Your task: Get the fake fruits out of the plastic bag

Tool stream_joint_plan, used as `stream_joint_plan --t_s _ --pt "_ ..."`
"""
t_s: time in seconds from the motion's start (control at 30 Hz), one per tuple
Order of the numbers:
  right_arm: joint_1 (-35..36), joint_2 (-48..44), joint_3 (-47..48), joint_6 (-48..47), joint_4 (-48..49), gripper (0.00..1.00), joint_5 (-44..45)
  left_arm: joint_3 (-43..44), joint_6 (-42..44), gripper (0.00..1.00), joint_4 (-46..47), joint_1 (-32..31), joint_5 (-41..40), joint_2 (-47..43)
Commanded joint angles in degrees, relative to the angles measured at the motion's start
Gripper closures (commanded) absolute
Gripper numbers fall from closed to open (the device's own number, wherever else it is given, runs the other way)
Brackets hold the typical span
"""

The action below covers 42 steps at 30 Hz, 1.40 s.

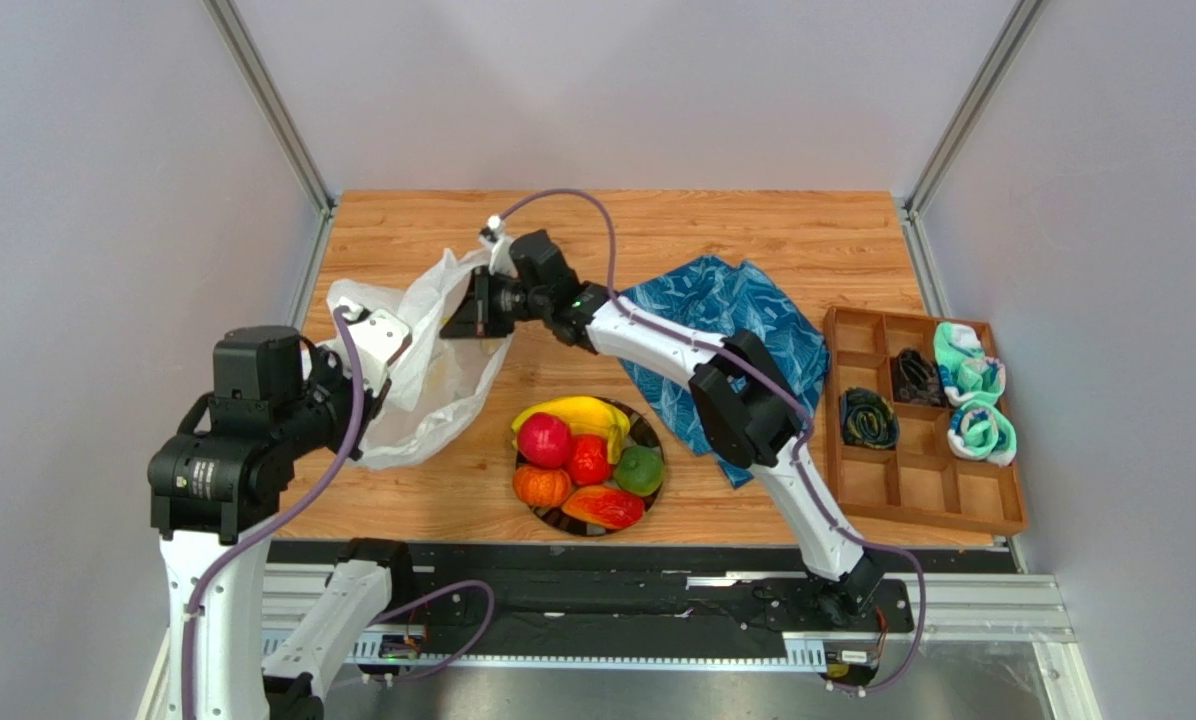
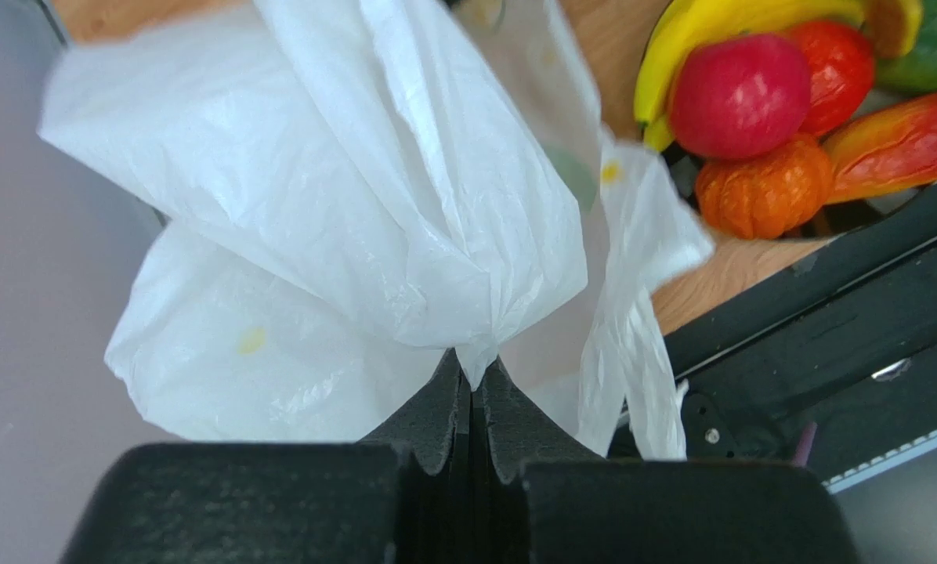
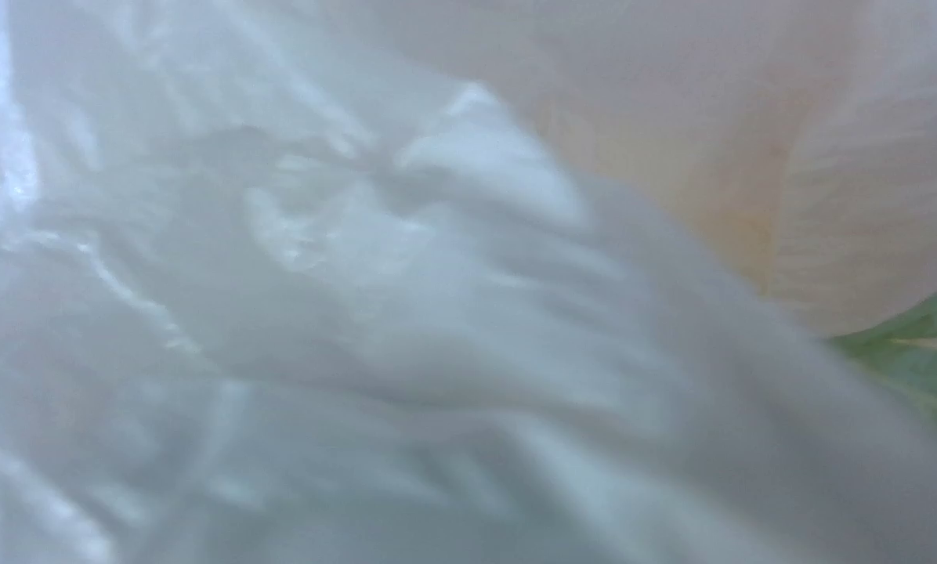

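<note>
The white plastic bag [image 1: 424,393] lies at the table's left, lifted at its top. My left gripper [image 1: 383,342] is shut on a fold of the bag [image 2: 320,176], pinched between the black pads [image 2: 438,411]. My right gripper [image 1: 466,312] reaches into the bag's far side. The right wrist view shows only bag plastic [image 3: 379,294] and a green leaf mark [image 3: 915,353], and my fingers are hidden there. The fake fruits lie on a black-rimmed plate [image 1: 654,438]: banana bunch [image 1: 582,413], red round [image 1: 546,440], orange one [image 1: 543,486], green one [image 1: 639,471], mango [image 1: 604,507]. They also show in the left wrist view [image 2: 744,94].
A blue patterned cloth [image 1: 739,323] lies under my right arm, right of the bag. A wooden compartment tray [image 1: 920,488] with rolled socks and cords stands at the right edge. A black rail [image 1: 589,563] runs along the near edge.
</note>
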Motion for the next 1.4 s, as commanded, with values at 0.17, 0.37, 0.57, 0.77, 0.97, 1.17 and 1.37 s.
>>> stream_joint_plan --t_s 0.17,0.37,0.57,0.77,0.97,1.17,1.37 --pt "-0.7 -9.4 -6.7 -8.0 -5.9 0.98 1.3 -20.6 -2.1 1.0 9.1 0.4 -9.4 -4.9" --pt "2.2 -10.6 -12.0 -9.3 -8.8 0.61 4.2 -26.1 -2.0 1.0 12.6 0.4 -13.9 -4.3" --pt "2.3 -9.5 -7.9 -13.1 -11.7 0.51 8.4 -27.4 -1.7 1.0 14.0 0.4 -17.0 -3.6" --pt "3.2 -7.0 -5.6 -13.2 -11.2 0.55 10.2 -27.1 -2.2 1.0 12.7 0.5 -14.7 -4.6" --pt "4.0 -6.3 -2.9 -16.7 -14.1 0.65 16.1 -25.8 -0.9 1.0 12.0 0.5 -13.2 -4.0" --pt "3.3 -5.6 -2.5 -19.2 -19.0 0.7 20.6 -25.0 -0.3 1.0 11.2 0.5 -10.9 -3.4" --pt "3.7 -6.2 -6.5 -19.7 -20.1 0.66 20.7 -24.3 0.2 1.0 10.7 0.5 -9.9 -3.5"
